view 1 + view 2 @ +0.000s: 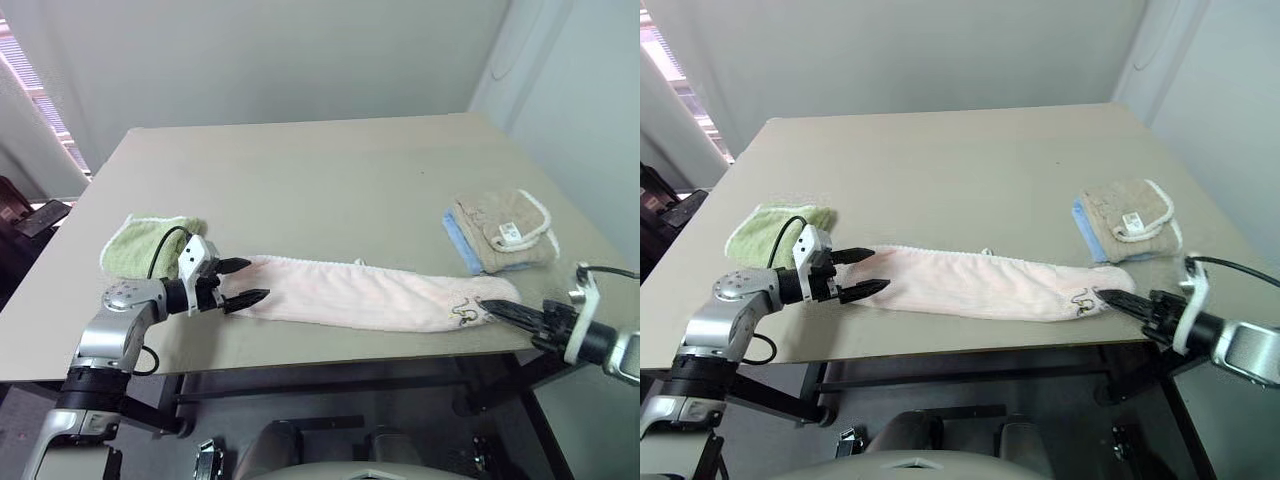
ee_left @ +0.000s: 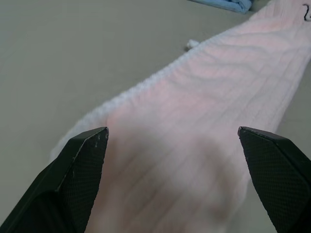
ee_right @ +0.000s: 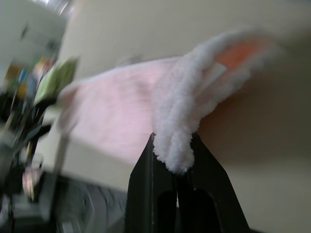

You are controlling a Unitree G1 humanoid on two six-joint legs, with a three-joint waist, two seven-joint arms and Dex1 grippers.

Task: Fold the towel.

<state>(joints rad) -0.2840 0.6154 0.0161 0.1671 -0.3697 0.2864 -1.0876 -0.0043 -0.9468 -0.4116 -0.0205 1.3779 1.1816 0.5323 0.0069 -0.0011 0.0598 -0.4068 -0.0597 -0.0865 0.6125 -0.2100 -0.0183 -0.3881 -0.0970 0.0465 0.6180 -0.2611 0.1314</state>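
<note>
Left eye view shows the towel lying as a long pink strip across the near side of the table. It runs from one arm to the other, close to the front edge. It looks already folded once the long way, which is why it is so thin. I think the next fold should bring one end over to the other end.

The right gripper is at the end with the little dark picture sewn on it. Its two black fingers are squeezed tight on the white edge of the towel. In the right wrist view, a fluffy white roll of towel is pinched between them, and the cloth lifts up from the table there. A tight pinch on the edge is a good way to carry that end.

The left gripper is at the other end of the strip. Its fingers are spread wide and hold nothing. In the left wrist view the pink cloth lies between the two fingers and stretches away ahead of them. I cannot tell if the fingers touch it. It seems set to grab that end.

A green towel sits just behind the left gripper. A beige towel rests on something blue, farther back on the right. Both are apart from the pink one.
</note>
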